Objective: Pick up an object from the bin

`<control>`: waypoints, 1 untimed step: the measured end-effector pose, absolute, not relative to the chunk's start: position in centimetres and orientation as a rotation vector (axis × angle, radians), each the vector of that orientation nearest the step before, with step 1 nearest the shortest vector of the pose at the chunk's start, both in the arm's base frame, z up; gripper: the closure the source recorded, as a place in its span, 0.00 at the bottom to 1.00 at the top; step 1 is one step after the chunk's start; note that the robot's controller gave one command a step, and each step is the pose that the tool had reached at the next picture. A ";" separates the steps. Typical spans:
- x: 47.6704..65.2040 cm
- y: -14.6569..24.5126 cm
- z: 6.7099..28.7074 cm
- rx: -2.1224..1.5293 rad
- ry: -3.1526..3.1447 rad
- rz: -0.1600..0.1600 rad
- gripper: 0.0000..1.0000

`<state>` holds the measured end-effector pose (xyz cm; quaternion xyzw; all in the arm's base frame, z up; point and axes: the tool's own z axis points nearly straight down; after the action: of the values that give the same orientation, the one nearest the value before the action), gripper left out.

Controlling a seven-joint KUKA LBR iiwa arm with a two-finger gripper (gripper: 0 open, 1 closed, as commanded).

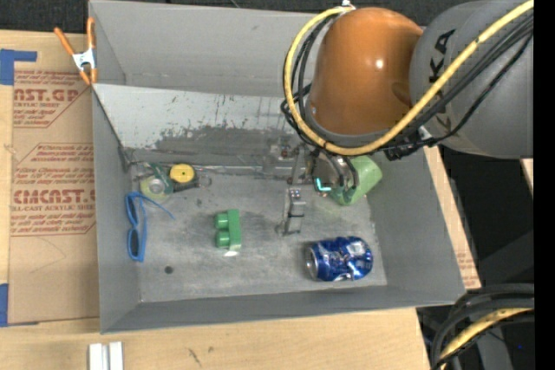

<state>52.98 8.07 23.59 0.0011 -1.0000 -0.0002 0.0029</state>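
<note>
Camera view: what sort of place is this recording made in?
Probably a robotics lab's bin-picking test cell: a KUKA arm reaches into a grey metal bin holding unrelated oddments, such as a crushed blue can, a green block and blue glasses.

- Crushed blue metal can (338, 259) lies right of the small green plastic block (228, 230).
- Blue plastic glasses (136, 227) lie far left, before the round yellow disc (180, 176).

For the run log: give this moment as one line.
arm: in bin from right | gripper: over floor between green block and blue can | held: nothing seen
</note>
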 end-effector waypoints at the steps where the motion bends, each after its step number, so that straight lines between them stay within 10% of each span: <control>1: 57.3 12.4 14.6 0.071 -3.138 -0.002 0.00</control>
<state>57.30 12.37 14.59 0.0226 -0.9997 -0.0006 0.0013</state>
